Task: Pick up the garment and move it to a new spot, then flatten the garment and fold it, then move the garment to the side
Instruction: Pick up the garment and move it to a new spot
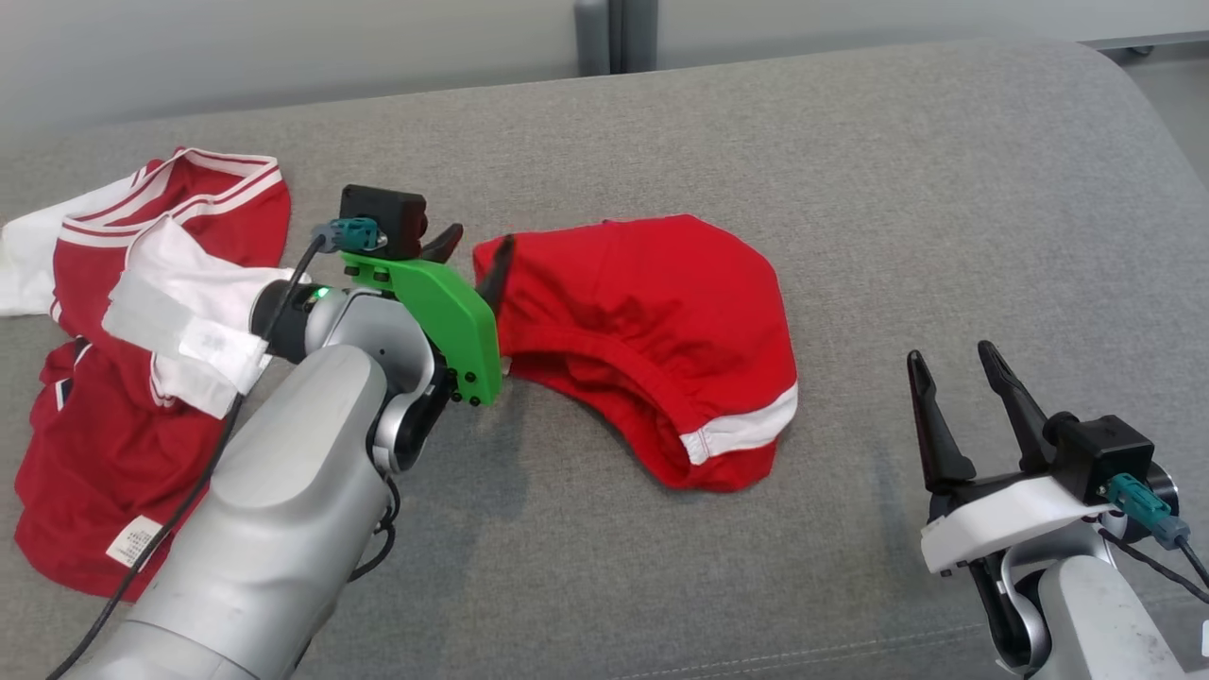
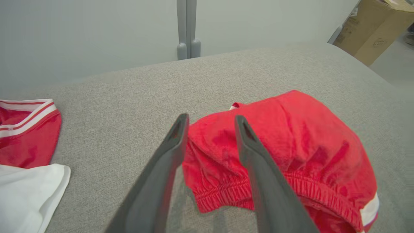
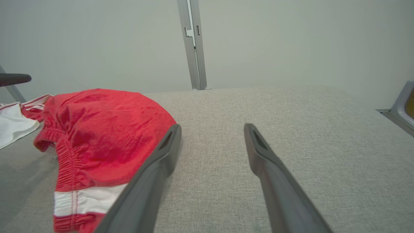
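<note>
left tool [image 1: 480, 241] parted, at edge of red shorts [image 1: 652, 321]

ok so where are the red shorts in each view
head view: red shorts at the centre, on the grey cushion.
left wrist view: right of centre, lower half.
right wrist view: left side, middle to bottom.
shared landmark: the grey post behind the cushion, top middle of every view.
</note>
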